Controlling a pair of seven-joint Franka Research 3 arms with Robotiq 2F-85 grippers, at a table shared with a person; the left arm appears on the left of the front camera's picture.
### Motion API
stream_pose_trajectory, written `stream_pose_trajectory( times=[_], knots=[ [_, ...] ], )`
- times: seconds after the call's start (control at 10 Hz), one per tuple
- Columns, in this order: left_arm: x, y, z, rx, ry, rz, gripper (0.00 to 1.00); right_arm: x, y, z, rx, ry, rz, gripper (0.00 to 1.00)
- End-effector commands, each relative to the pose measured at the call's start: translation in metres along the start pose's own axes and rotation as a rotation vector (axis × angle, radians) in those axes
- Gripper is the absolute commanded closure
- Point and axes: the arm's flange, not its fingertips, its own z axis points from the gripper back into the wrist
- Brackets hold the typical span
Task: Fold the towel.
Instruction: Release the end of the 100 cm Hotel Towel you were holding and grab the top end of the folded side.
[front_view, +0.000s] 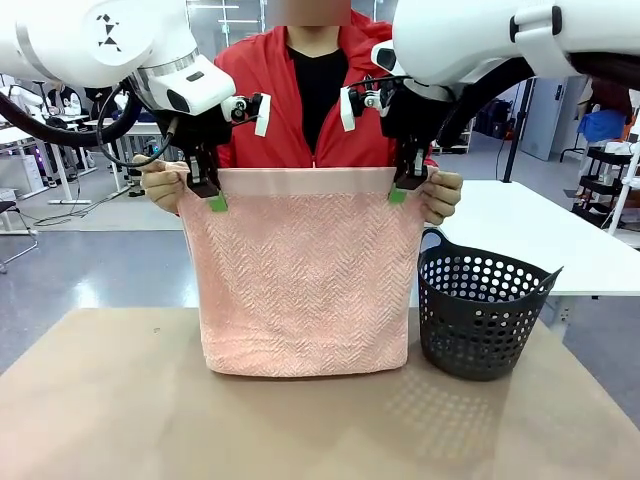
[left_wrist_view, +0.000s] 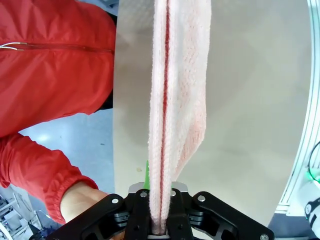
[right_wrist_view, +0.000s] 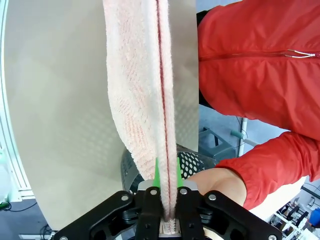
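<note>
The salmon-pink towel (front_view: 305, 275) hangs doubled over the table, its lower fold resting on the tabletop and its smooth band along the top. My left gripper (front_view: 214, 197) is shut on the top left corner, and my right gripper (front_view: 400, 192) is shut on the top right corner. The person's hands (front_view: 163, 182) pinch the same corners just outside each gripper. In the left wrist view the towel (left_wrist_view: 170, 100) runs edge-on up from between my green pads (left_wrist_view: 147, 176). In the right wrist view the towel (right_wrist_view: 147, 90) likewise rises from between my pads (right_wrist_view: 156, 172).
A dark perforated basket (front_view: 482, 312) stands on the brown table (front_view: 120, 400) just right of the towel. The person in a red jacket (front_view: 262, 75) stands at the far side. A white table (front_view: 540, 235) lies behind on the right.
</note>
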Motion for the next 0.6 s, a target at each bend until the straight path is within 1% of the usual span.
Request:
stream_pose_trajectory(
  times=[0.0,0.1,0.2,0.5],
  knots=[
    [-0.01,-0.005,0.002,-0.014,-0.012,0.022,1.0,-0.001,-0.003,-0.004,0.019,-0.018,-0.017,1.0],
    [-0.016,-0.007,-0.002,-0.018,-0.012,0.038,1.0,-0.004,-0.008,-0.013,0.026,-0.018,-0.042,1.0],
    [-0.001,0.0,-0.001,-0.001,0.001,0.003,1.0,0.0,0.0,-0.002,0.005,-0.003,-0.002,1.0],
    [-0.001,0.0,-0.001,-0.001,0.001,0.003,1.0,0.0,0.0,-0.002,0.005,-0.003,-0.002,1.0]
  ],
)
